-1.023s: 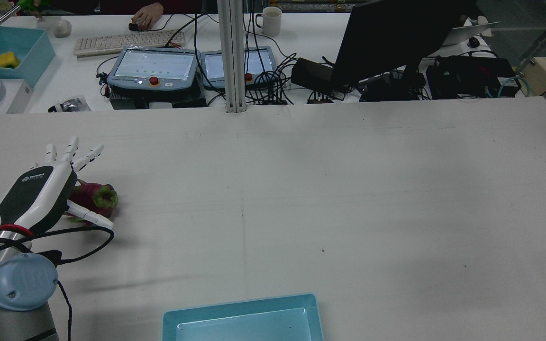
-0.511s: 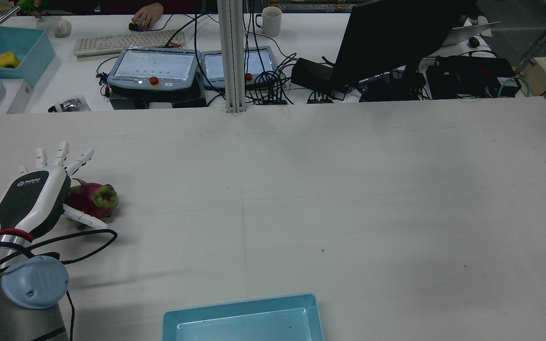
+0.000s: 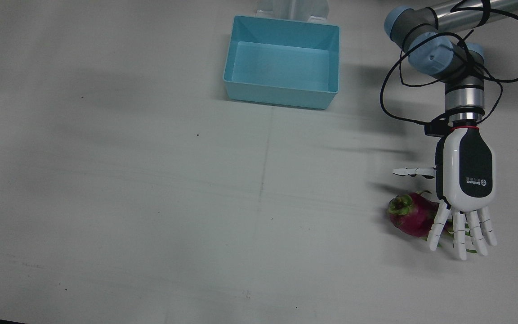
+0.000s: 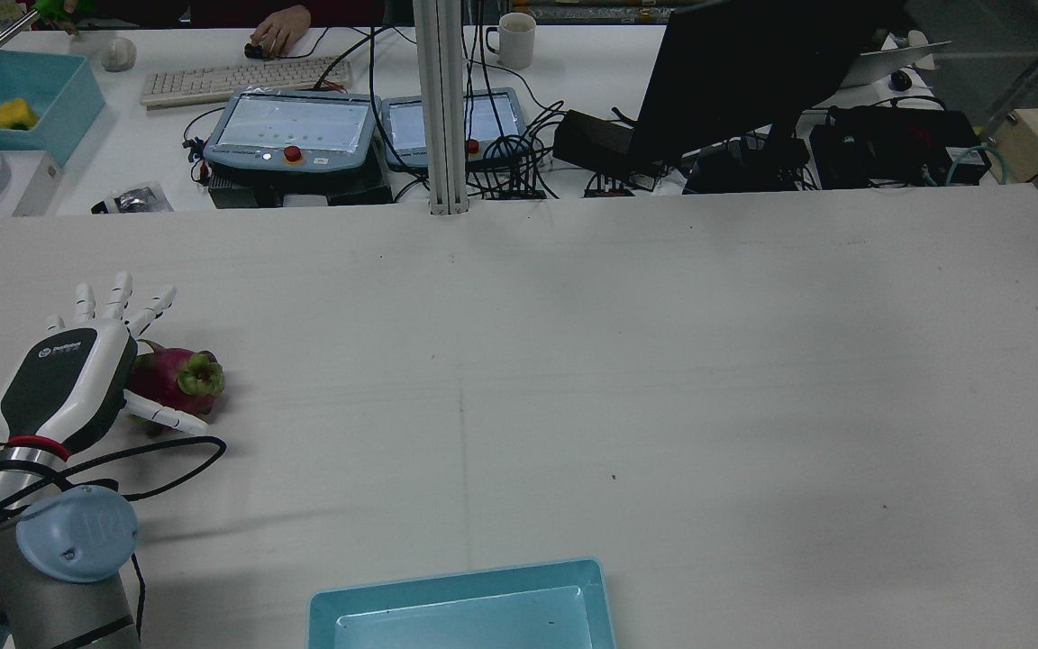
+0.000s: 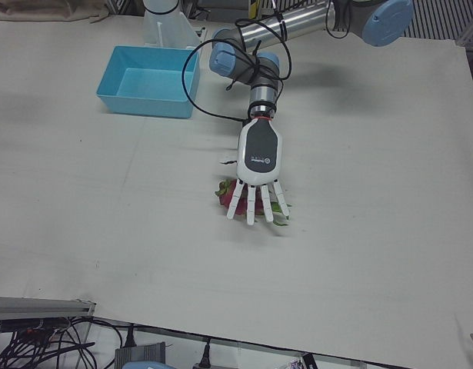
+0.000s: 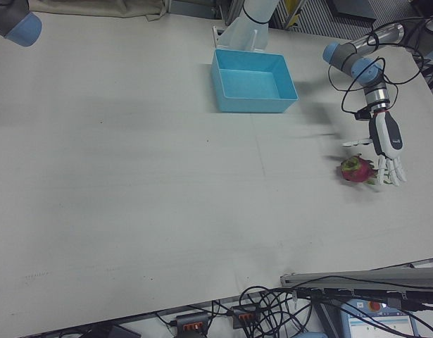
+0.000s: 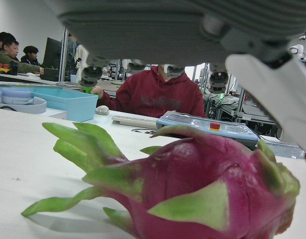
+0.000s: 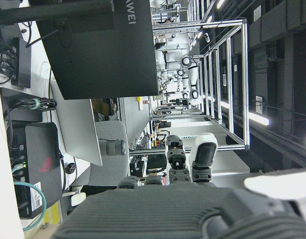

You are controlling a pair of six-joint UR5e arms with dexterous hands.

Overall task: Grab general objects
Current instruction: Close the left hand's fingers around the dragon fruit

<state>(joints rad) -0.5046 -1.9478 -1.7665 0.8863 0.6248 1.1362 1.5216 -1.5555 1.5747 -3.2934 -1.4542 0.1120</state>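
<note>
Dragon fruit (image 3: 409, 219) lies on the white table (image 3: 151, 202) under the left hand (image 3: 465, 189), fingers spread wide, holding nothing. Only the left hand view shows its green scales (image 7: 88, 144) close. Right hand (image 8: 192, 204) appears only in its own camera; grip unclear.

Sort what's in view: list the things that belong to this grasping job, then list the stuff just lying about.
Job:
- dragon fruit, on the table
- left hand, open above it
- blue bin, empty

Lying about:
- keyboard
- mug
- teach pendants
- monitor
</note>
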